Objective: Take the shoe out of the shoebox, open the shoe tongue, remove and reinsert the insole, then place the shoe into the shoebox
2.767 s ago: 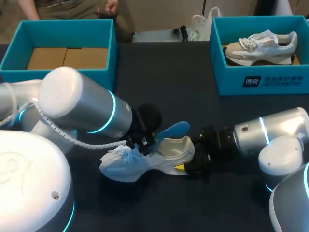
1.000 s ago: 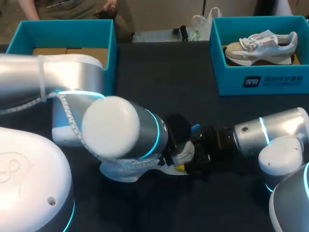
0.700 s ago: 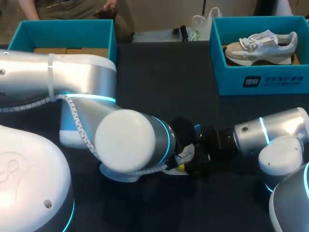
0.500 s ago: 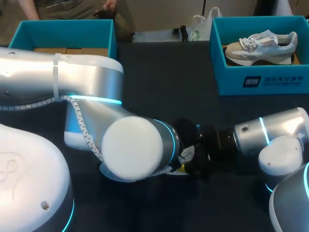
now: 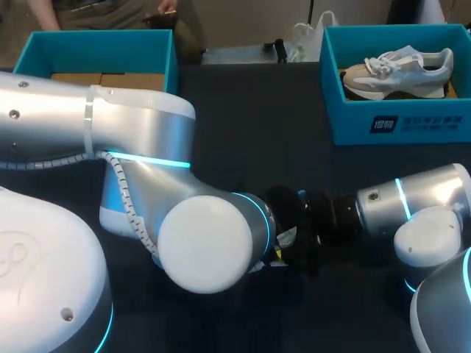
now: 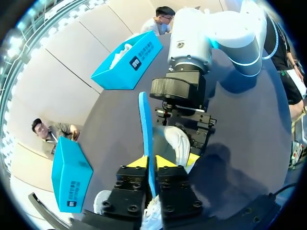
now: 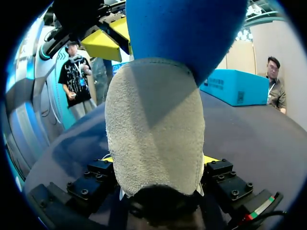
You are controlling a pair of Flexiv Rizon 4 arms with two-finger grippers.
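Now: left pincer (image 6: 149, 164) clamps blue insole (image 6: 145, 122) edge-on, far end sticking up out of white shoe (image 6: 178, 140), mid worktop (image 5: 250, 147); right pincer (image 7: 158, 160) clamps its heel.

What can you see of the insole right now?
The insole is thin, blue and foam-like, and it shows edge-on in the left wrist view. The left gripper is shut on its near end. In the right wrist view its broad face rises from behind the heel of the shoe, which the right gripper clamps. The head view shows only a blue sliver.
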